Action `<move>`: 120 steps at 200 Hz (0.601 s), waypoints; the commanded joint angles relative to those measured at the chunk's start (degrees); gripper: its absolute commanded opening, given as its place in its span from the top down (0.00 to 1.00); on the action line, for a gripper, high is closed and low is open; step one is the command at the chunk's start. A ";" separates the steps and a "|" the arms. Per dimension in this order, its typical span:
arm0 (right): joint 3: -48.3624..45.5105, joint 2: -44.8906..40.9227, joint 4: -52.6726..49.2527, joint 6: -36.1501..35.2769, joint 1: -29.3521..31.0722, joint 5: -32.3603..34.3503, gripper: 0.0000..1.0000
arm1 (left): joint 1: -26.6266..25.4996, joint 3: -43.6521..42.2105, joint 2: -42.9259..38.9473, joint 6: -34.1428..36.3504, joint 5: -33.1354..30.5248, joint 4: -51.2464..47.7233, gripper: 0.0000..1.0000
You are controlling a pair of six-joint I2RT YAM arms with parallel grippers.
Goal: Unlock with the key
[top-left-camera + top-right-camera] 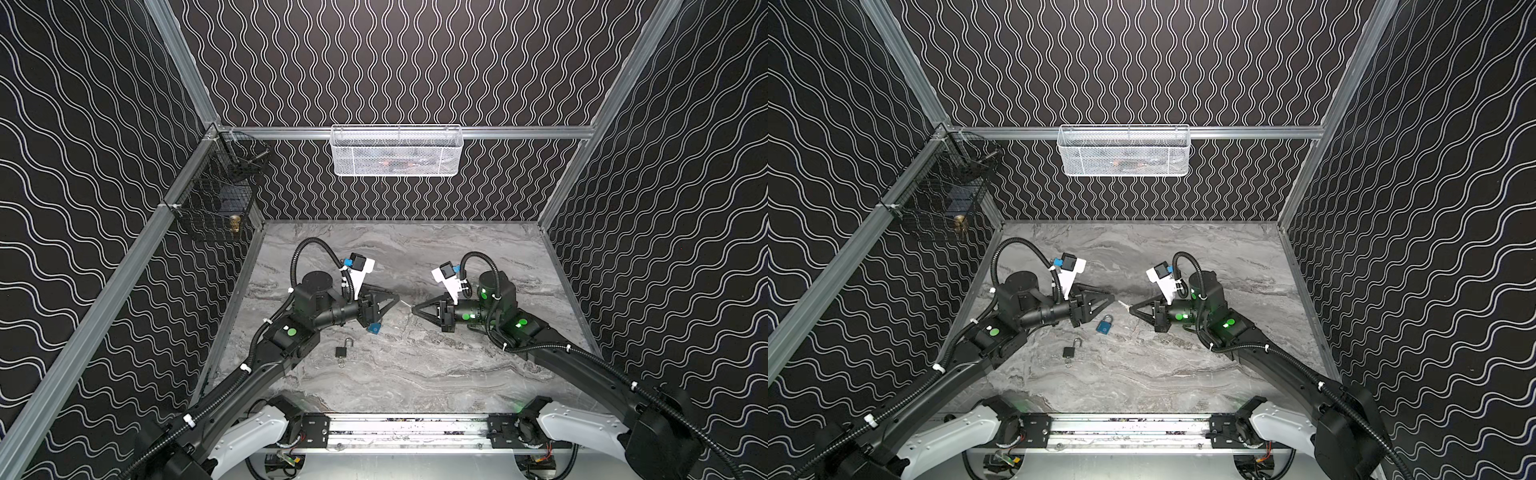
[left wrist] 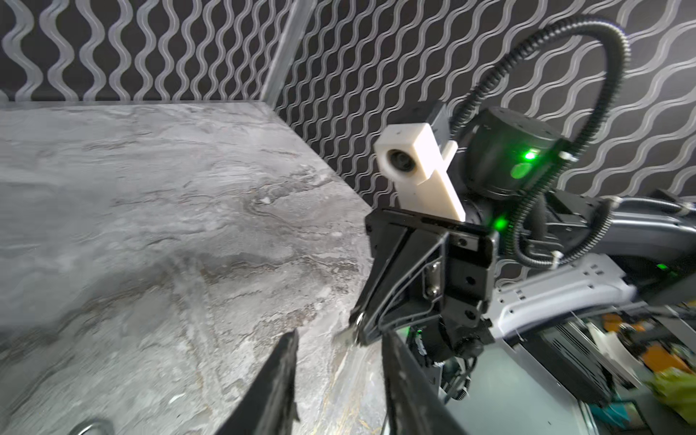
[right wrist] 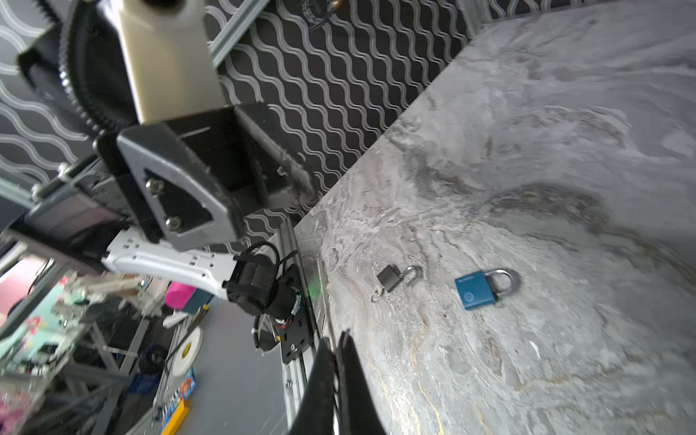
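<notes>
Key [image 2: 344,336]: blade protrudes from right gripper [image 2: 359,333], clamped on it; a speck in both top views. Blue padlock [image 1: 1104,325]: flat on table [image 1: 415,374], half hidden under left gripper [image 2: 339,376], jaws apart. Black padlock [image 3: 391,278]: shackle open, nearby.

Both top views look steeply down from the near edge over the whole worktop [image 1: 415,374]; left wrist camera [image 1: 359,262] and right wrist camera [image 1: 446,270], close behind their jaws, face each other.
</notes>
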 commanded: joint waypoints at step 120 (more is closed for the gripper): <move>-14.37 0.28 7.98 22.33 0.46 16.40 1.00 | 0.11 0.27 19.85 -4.68 -25.89 -12.96 0.44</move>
